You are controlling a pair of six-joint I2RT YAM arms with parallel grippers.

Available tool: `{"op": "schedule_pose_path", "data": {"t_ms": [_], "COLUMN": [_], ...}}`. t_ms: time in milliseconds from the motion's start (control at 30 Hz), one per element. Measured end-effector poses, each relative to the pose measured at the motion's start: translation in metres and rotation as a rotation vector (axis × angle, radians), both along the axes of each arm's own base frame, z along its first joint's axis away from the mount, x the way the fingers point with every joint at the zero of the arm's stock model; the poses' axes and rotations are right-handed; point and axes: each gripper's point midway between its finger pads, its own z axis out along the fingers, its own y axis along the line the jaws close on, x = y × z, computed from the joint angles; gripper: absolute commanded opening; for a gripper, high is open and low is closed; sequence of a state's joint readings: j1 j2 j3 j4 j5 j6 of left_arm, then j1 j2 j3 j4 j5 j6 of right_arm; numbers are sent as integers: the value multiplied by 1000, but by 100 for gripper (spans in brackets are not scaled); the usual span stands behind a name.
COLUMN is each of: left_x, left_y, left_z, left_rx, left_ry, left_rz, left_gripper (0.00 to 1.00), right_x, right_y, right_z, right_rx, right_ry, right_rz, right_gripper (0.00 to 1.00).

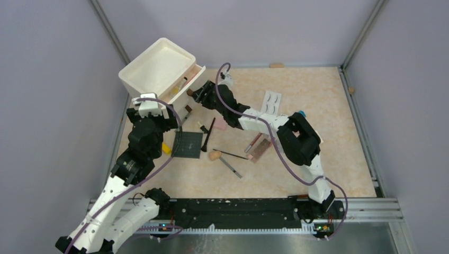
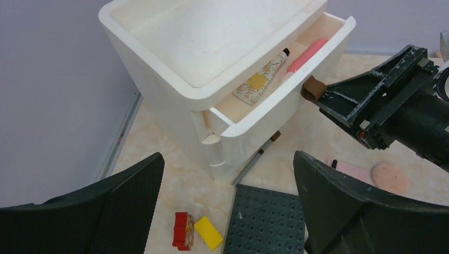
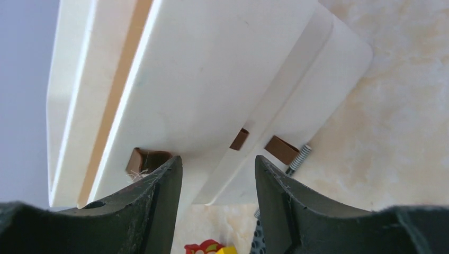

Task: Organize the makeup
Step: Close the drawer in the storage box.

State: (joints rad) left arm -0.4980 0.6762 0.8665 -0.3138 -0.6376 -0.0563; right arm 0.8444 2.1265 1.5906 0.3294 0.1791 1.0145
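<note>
The white drawer box (image 1: 153, 66) stands at the back left with its drawer (image 2: 275, 106) pulled out. A floral tube (image 2: 259, 79) and a pink stick (image 2: 307, 55) lie inside. My right gripper (image 3: 218, 161) is open at the drawer front, nothing between its fingers; a small brown piece (image 3: 142, 159) with loose fibres sits just outside its left fingertip at the drawer rim. My left gripper (image 2: 227, 156) hangs wide open above the floor before the box. On the table lie a striped pencil (image 2: 254, 161), pink compact (image 2: 349, 170), peach puff (image 2: 389, 177), eyelash card (image 1: 272, 101), brown palette (image 1: 260, 151) and brushes (image 1: 209, 135).
A dark studded plate (image 2: 265, 219) lies under my left gripper's right finger, with a red brick (image 2: 182, 230) and a yellow brick (image 2: 207, 233) beside it. Grey walls close in on the left, back and right. A rail (image 1: 243, 206) runs along the near edge.
</note>
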Motion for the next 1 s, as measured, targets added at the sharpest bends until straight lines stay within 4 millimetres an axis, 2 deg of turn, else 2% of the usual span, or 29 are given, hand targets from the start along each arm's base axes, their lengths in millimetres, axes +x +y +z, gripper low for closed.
{"op": "schedule_pose_path", "data": {"t_ms": [200, 267, 600, 900, 1000], "left_x": [0, 0, -2, -1, -1], "left_y": [1, 2, 4, 5, 5], "left_z": [0, 0, 3, 4, 5], "left_rx": [2, 2, -6, -9, -10], "left_ry": [0, -1, -16, -21, -23], "left_rz": [4, 6, 10, 14, 13], "left_gripper": [96, 96, 97, 97, 97], "right_x": [19, 23, 35, 32, 31], "right_y": [20, 26, 45, 50, 49], "right_z": [20, 21, 13, 8, 0], "right_rx": [27, 34, 5, -27, -17], "right_ry": [-60, -66, -82, -109, -116], "right_rz": [4, 10, 44, 95, 101], "right_gripper": [53, 53, 54, 57, 57]}}
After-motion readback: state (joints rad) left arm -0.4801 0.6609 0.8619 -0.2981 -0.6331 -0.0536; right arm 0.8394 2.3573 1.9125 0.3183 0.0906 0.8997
